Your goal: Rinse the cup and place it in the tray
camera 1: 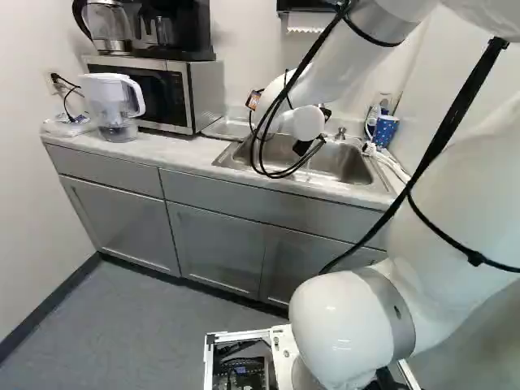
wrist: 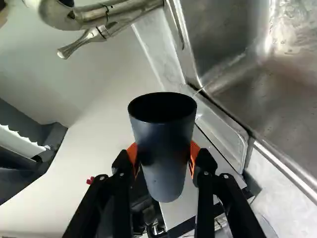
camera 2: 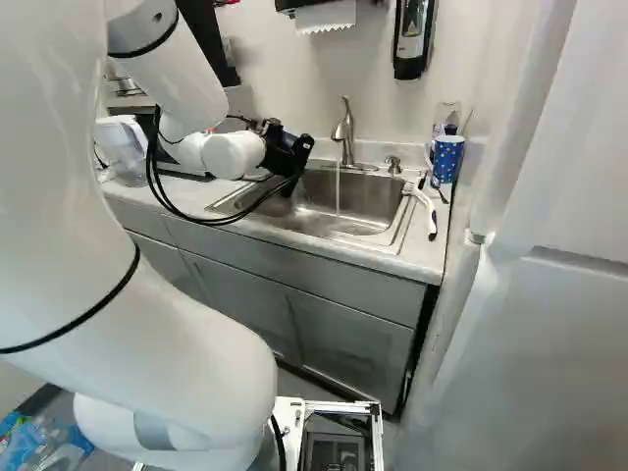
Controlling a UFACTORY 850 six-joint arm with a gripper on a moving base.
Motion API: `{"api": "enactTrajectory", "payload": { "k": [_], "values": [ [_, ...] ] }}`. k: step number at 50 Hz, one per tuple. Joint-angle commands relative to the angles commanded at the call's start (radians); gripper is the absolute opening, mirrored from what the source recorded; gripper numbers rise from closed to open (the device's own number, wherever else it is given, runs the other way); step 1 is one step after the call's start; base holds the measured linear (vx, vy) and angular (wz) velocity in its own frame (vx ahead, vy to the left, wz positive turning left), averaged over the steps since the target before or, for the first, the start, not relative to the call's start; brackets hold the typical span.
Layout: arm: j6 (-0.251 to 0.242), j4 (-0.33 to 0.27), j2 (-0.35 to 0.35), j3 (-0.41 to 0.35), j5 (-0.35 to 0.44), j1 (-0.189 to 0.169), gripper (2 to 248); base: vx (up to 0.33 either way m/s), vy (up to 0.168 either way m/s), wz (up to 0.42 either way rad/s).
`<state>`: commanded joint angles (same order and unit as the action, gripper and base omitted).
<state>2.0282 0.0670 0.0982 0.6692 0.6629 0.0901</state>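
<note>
In the right base view my gripper (camera 2: 284, 157) is over the left part of the sink (camera 2: 363, 208), left of the faucet (camera 2: 343, 137) and its thin running stream. The wrist view shows the gripper (wrist: 163, 154) shut on a dark grey cup (wrist: 163, 148), one orange pad on each side. The cup's open mouth faces away from the fingers; its inside is dark. A shallow tray-like piece (wrist: 225, 136) lies beside the sink basin, beyond the cup. In the left base view a shallow clear tray (camera 1: 231, 127) appears between microwave and sink.
A microwave (camera 1: 162, 91) with a coffee maker on top and a water pitcher (camera 1: 114, 104) stand left of the sink. Right of it are a blue dotted cup (camera 2: 447, 159) and a white-handled brush (camera 2: 426, 208). A soap dispenser (camera 2: 412, 37) and paper towel holder hang on the wall.
</note>
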Motion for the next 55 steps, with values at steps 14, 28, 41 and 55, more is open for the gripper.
{"api": "enactTrajectory", "payload": {
  "k": [14, 28, 41, 55],
  "values": [
    [0.000, 0.000, 0.000, 0.000, 0.000, 0.000, 120, 0.000, 0.000, 0.000],
    [-0.068, 0.000, 0.000, 0.000, 0.000, 0.000, 120, 0.000, 0.000, 0.000],
    [-0.200, 0.000, 0.000, 0.000, 0.000, 0.000, 120, 0.000, 0.000, 0.000],
    [-0.349, 0.000, 0.000, 0.000, 0.000, 0.000, 120, 0.000, 0.000, 0.000]
  ]
}}
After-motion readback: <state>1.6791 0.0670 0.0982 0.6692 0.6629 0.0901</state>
